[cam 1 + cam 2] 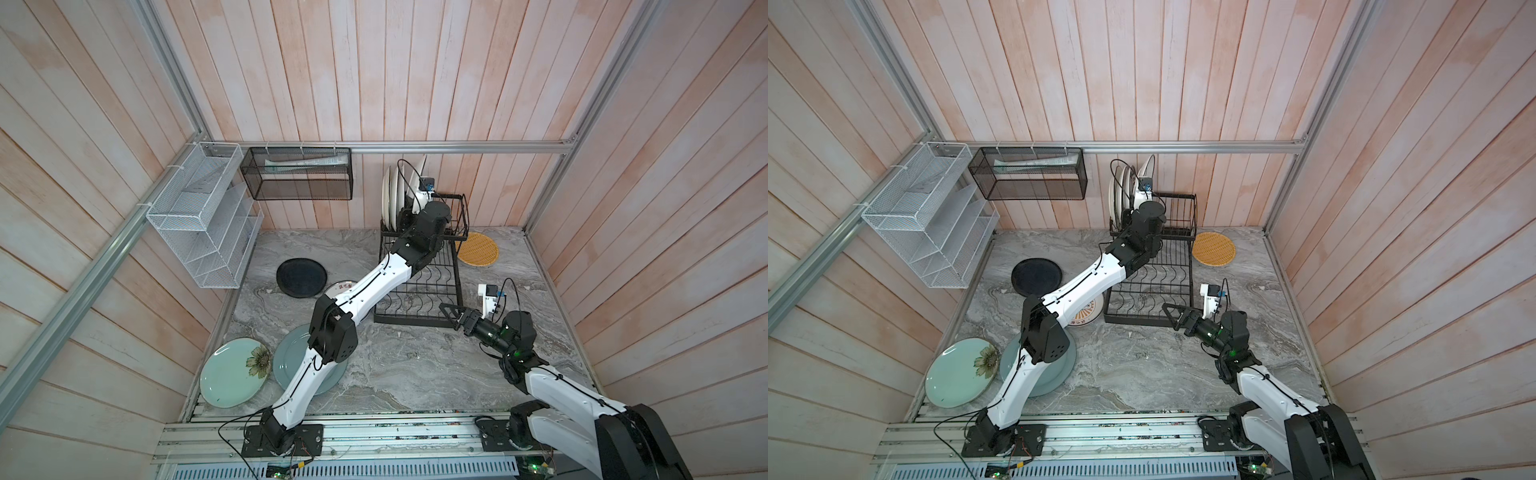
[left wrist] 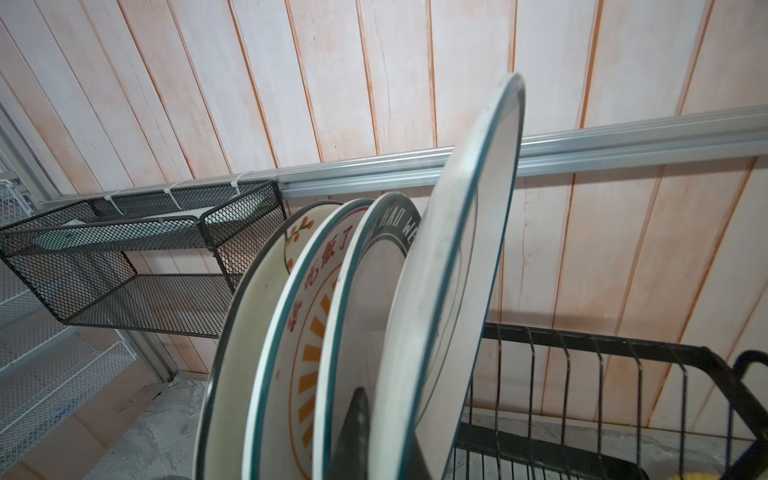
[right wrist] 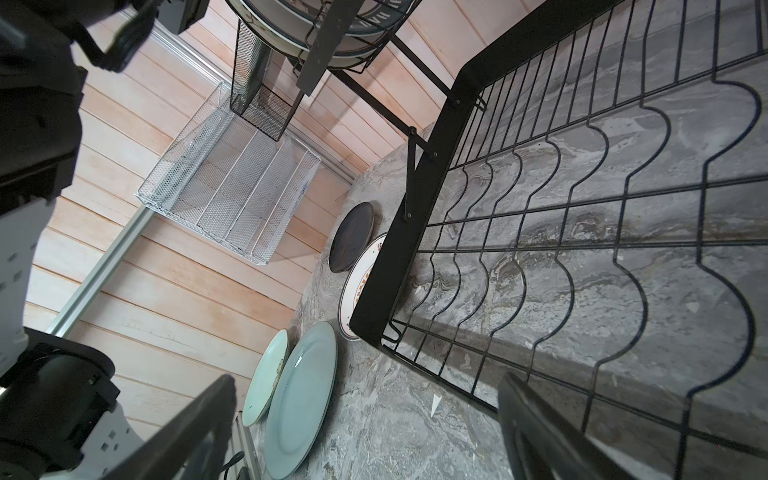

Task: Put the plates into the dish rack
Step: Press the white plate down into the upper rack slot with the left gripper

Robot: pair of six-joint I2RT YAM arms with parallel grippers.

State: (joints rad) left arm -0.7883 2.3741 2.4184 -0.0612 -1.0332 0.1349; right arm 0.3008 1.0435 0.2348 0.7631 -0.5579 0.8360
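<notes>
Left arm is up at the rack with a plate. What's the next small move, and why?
Probably ease the white teal-rimmed plate straight down into the upper basket of the dish rack before opening. The left claw is shut on it, and it stands higher than, and leans away from, the lettered plate beside it, so it looks not yet seated.

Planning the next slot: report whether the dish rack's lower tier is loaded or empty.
Empty where visible: lower tier shows only bare wavy wires; plates stand in the upper basket.
</notes>
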